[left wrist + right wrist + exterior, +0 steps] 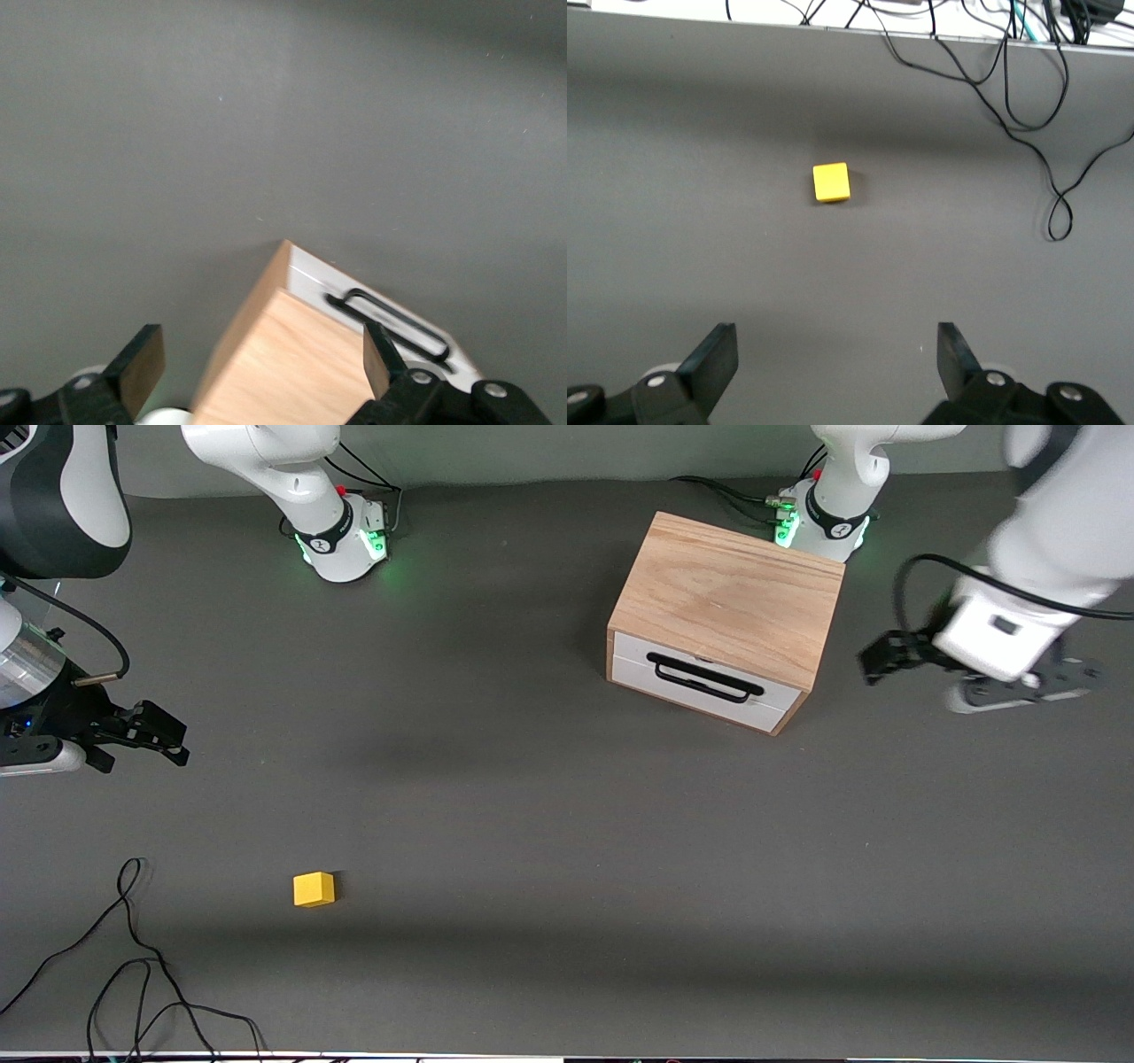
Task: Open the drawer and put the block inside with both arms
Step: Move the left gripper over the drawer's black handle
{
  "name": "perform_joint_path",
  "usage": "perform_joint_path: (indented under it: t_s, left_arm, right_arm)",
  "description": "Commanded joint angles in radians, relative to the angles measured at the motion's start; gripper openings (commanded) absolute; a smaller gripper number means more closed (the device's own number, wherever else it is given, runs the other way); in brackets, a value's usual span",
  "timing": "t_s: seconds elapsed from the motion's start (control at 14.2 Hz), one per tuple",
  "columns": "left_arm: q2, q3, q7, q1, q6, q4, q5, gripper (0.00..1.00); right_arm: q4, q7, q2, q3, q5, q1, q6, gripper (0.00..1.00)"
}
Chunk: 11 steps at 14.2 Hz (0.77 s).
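The small yellow cube block (314,888) lay well apart from the shut white-fronted oak drawer (706,680), while the left gripper (257,359) and right gripper (837,352) hovered wide open, empty

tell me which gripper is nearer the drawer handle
Left. The left gripper hangs open beside the cabinet, closer to the handle than the right one. The right gripper is open at the right arm's end of the table, nearer the block.
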Motion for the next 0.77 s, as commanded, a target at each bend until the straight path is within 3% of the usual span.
perform_joint_path:
  t_s: [0.0,0.21,0.42,0.7]
  left_arm:
    - [0.017,-0.1,-0.288,-0.015,0.001,0.021,0.009,1.0]
    - [0.08,-0.194,-0.638,-0.076,0.01,0.049,0.098,1.0]
    - [0.166,-0.199,-0.946,-0.168,0.006,0.099,0.126,1.0]
    - [0.195,-0.199,-1.2,-0.217,0.009,0.101,0.118,1.0]
  right_arm:
    - [0.024,0.055,0.016,-0.001,0.0,0.011,-0.062,1.0]
    - [0.052,0.16,-0.023,0.0,-0.002,0.011,-0.136,1.0]
    - [0.104,0.162,-0.011,0.003,-0.012,0.013,-0.245,1.0]
    - [0.116,0.12,0.03,-0.001,-0.002,0.01,-0.245,1.0]
